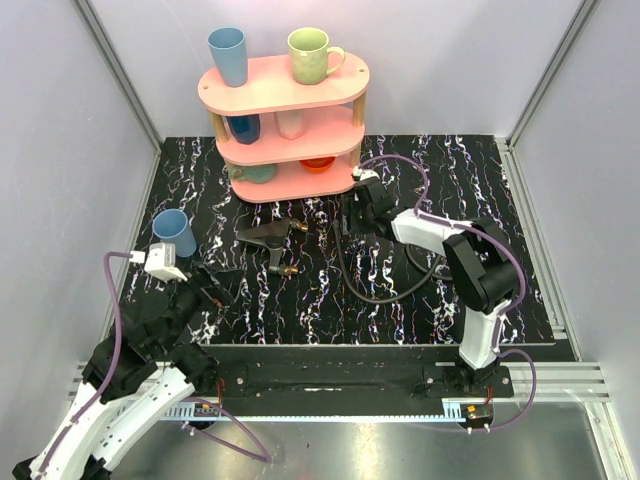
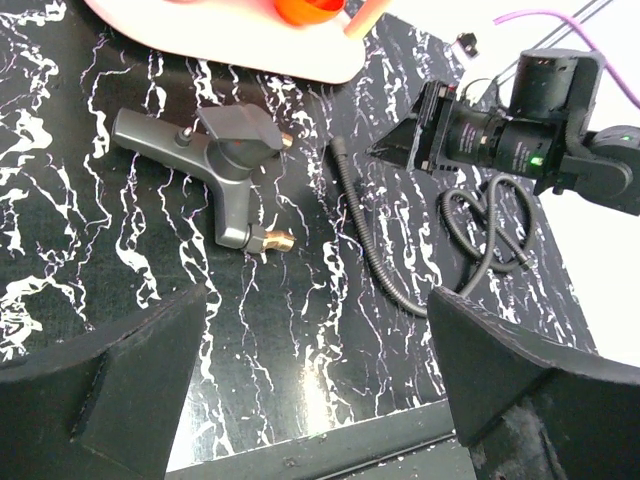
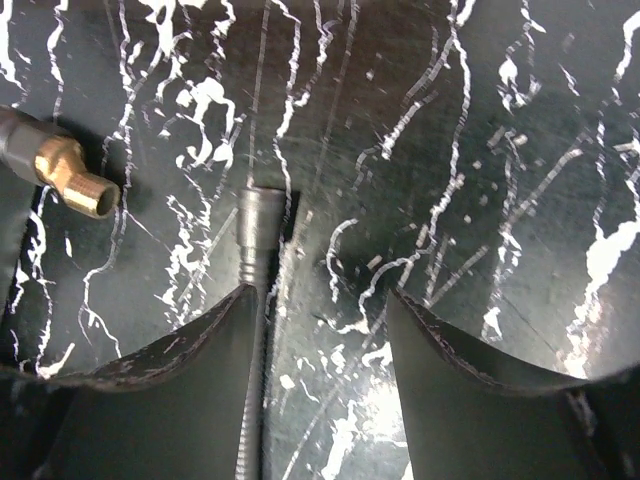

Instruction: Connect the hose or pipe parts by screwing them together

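Black fingers on black marble: the right gripper point(image 3: 320, 300) is down low over the table point(image 1: 300, 300), jaws partly spread and nothing clamped between them. The hose point(image 3: 258, 225) runs up past the finger on the left of the wrist view, right along its inner edge, with its sleeved tip poking out just beyond the fingertips. That looks deliberate. A grip just behind the tip would leave the end free to meet a thread. It sits off-centre, though, so a squeeze may nudge it sideways first.

Just beside that tip lies a brass fitting point(image 3: 78, 180). It belongs to the dark-grey nozzle piece point(image 2: 225, 150), which rests flat on the table, near the hose end but apart from it, so nothing is joined yet. The rest of the hose trails back in a loose loop under the right arm, giving slack for turning.

Over on the near left, the left gripper point(image 2: 315, 300) hangs wide open and empty, facing the nozzle piece. My read is that it is placed to take and steady the nozzle piece. Behind it all stands the pink shelf point(image 1: 270, 88) of cups.
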Robot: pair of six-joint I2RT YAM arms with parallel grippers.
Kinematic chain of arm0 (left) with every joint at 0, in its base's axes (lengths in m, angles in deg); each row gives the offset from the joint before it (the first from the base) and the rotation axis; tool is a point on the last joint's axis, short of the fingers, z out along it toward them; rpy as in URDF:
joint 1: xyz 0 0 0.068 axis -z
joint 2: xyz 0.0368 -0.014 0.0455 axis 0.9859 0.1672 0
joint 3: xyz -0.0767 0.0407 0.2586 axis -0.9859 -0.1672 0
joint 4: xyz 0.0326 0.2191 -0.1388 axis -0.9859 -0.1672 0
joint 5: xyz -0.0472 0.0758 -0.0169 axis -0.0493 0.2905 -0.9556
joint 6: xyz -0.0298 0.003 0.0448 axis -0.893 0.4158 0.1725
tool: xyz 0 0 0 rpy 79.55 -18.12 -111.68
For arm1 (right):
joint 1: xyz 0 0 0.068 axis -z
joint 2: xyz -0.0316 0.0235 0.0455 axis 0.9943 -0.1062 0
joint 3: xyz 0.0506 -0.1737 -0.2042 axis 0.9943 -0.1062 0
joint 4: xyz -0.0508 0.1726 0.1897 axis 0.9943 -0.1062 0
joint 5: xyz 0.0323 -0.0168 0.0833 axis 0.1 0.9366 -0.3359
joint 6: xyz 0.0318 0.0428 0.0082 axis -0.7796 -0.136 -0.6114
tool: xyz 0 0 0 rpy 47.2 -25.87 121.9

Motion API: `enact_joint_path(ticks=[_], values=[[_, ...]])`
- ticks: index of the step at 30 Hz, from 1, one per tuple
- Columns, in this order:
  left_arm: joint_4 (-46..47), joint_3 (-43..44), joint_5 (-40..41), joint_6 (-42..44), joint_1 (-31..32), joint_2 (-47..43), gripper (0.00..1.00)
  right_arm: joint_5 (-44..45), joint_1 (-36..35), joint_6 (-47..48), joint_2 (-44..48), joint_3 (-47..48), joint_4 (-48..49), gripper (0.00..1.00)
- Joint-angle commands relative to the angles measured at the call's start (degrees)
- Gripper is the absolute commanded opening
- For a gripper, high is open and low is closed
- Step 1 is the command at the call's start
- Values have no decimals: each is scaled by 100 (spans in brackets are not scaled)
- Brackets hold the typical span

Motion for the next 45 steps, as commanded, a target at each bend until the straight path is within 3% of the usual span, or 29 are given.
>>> enact_joint_path(ticks=[1, 12, 16, 20, 21, 24, 35, 45], values=[[157, 7, 256, -49, 21, 380, 96, -171, -132, 197, -318, 443, 381, 62], [-89, 200, 414, -190, 21, 960, 96, -364, -141, 172, -1031, 586, 794, 52], [-46, 130, 310, -418, 21, 1092, 96, -671, -150, 215, -1006, 409, 943, 43], [95, 182, -68, -585, 21, 1434, 94, -671, -211, 496, -655, 41, 1093, 25], [87, 218, -112, -603, 21, 1496, 94, -698, -211, 558, -558, -39, 1145, 17], [-27, 454, -192, -673, 21, 1742, 91, -1066, -237, 926, 81, -600, 1662, 6], [24, 1334, -815, -885, 21, 2541, 84, -3527, -606, 1692, 2315, -2903, 4440, 0], [965, 1211, -1597, -700, 21, 3517, 79, -4213, -1055, 1798, 3125, -3010, 4214, 0]])
